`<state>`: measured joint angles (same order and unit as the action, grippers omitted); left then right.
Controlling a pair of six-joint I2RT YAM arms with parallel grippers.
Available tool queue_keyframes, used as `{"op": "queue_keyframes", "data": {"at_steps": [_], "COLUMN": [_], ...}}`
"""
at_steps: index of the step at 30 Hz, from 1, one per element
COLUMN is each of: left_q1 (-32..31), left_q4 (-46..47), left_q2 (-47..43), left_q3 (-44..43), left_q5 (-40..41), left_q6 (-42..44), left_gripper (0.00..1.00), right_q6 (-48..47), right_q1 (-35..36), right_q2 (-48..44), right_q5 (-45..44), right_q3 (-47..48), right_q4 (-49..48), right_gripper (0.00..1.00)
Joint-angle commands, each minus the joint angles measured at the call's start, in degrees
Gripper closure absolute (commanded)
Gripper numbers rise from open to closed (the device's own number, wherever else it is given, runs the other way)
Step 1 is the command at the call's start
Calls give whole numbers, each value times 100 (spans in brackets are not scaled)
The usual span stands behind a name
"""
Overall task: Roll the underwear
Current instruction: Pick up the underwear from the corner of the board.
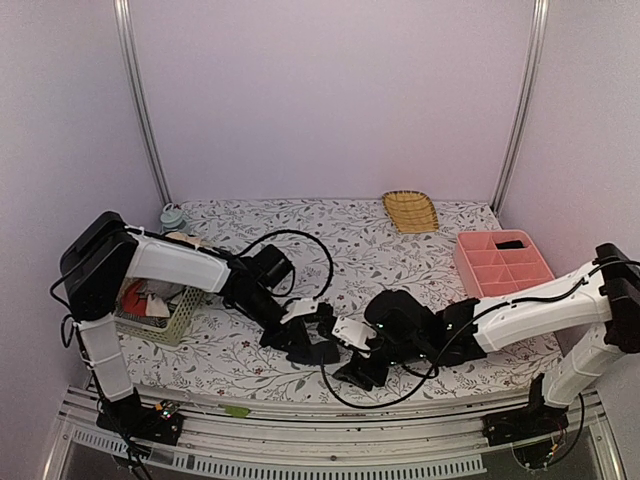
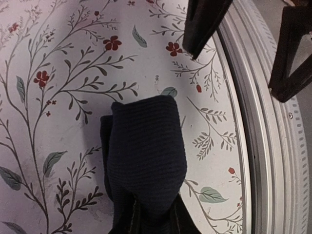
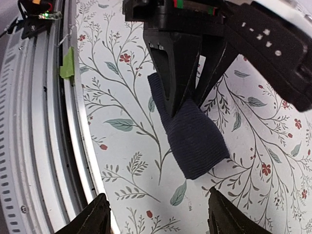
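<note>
Matt ribbed cloth underwear; smooth printed table.

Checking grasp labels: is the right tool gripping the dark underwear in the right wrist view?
No, the right tool stands open, clear of the dark underwear, which the left tool pinches.

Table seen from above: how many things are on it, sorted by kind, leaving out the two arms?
Open containers: 3 (mesh basket, yellow woven tray, pink divided box)
Small pots: 1 (teal pot)
Loose garments: 1 (black underwear, pinched by the left fingers)
Total: 5, not counting the red and white cloths heaped in the basket
</note>
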<state>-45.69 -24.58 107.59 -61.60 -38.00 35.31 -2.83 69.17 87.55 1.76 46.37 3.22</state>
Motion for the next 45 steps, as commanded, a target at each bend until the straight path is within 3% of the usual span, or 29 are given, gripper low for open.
{"op": "queue_keyframes", "data": {"at_steps": [1, 11, 25, 38, 42, 45], "left_q1": [53, 87, 324, 421, 447, 461], "left_q4": [-654, -653, -1117, -1370, -1409, -1332], "left_q2": [312, 430, 1214, 1699, 1767, 1668], "left_q3": [116, 121, -506, -1088, -1170, -1104], "left_q5": [-57, -140, -256, 2, 38, 57], "left_q6": [-16, -48, 32, 33, 11, -17], "left_gripper": [95, 95, 95, 94, 93, 88], "right_q6": [-867, -1861, -2280, -2321, -2198, -2116], "right_q1": [141, 162, 151, 133, 136, 132], "right_q2": [635, 1339, 2132, 2592, 2762, 2825], "right_q5": [-1017, -1296, -1138, -870, -719, -650], "right_q3": [495, 1021, 1349, 1656, 1732, 1709], "right_q4": [46, -166, -188, -129, -45, 34], "right_gripper": [31, 24, 35, 37, 46, 64]}}
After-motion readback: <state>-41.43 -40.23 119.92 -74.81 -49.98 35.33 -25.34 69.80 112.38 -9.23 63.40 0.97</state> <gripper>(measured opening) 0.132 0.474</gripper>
